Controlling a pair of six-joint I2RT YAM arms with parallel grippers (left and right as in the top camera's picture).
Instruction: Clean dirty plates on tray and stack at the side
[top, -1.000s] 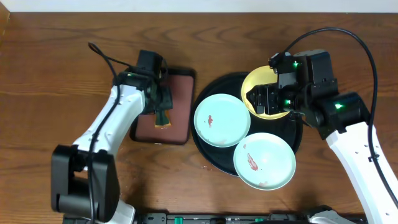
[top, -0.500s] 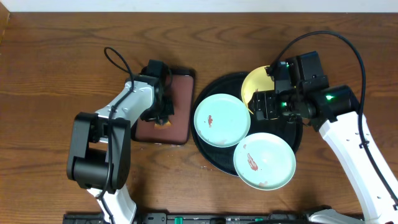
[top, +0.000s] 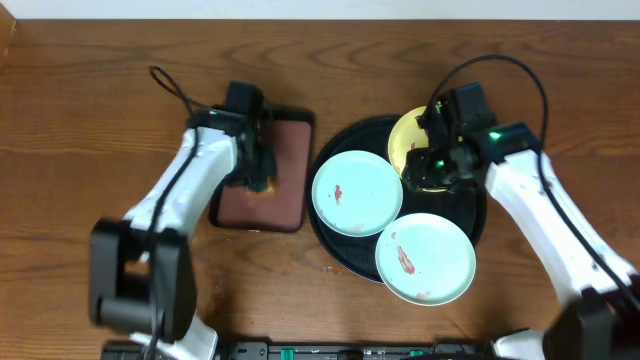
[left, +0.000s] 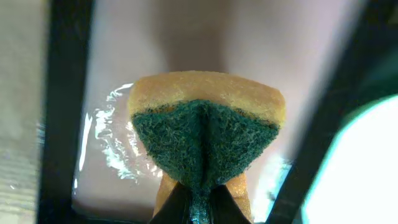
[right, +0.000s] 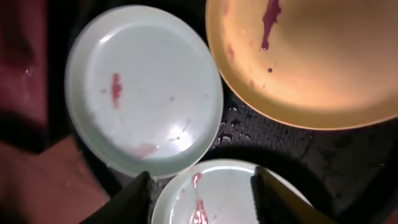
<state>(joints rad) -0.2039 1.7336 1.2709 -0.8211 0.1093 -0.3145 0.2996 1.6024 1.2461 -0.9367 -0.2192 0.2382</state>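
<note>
1. Left gripper (left: 198, 208) is clamped on a sponge (left: 205, 134), green scouring side up, over the red-brown tray (top: 290, 170).
2. Right gripper (right: 200, 196) has its jaws spread and empty, above the black tray (top: 330, 238).
3. Yellow plate (right: 298, 62), left mint plate (top: 357, 193) and front mint plate (top: 425, 258) all sit on the black tray, each red-smeared.

Left tool (left: 198, 202) is pinched closed, right tool (right: 202, 196) about half open.

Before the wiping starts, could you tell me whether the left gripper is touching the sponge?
Touching. The left wrist view shows the sponge folded and pinched in the left gripper.
</note>
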